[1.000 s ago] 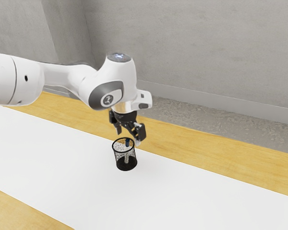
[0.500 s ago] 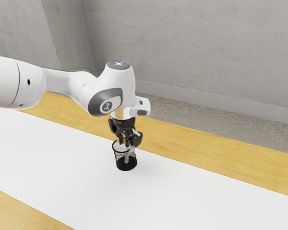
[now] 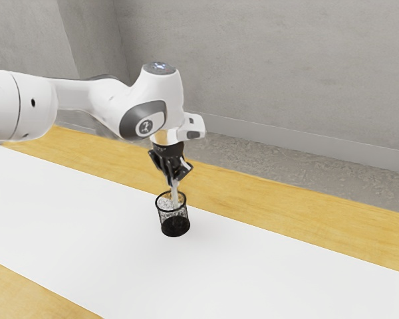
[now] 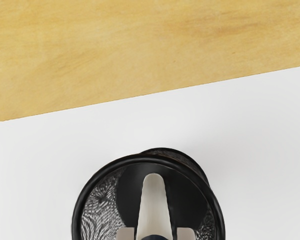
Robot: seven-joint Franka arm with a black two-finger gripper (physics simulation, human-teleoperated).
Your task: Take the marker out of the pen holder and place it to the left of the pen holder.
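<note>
My gripper is above the pen holder, a black mesh cup standing upright on the white surface. It is shut on the upper end of the marker, whose pale body hangs nearly vertical with its lower part inside the cup's mouth, off the bottom. In the wrist view the fingertips of the gripper flank the dark-capped end of the marker, over the round black rim of the pen holder.
A white sheet covers the middle of the wooden table, with bare wood along both long sides. A grey wall rises beyond the table and floor.
My gripper first came down over the pen holder and closed on the marker. It has since risen, and the marker has come up with it, its cap now between the fingers.
</note>
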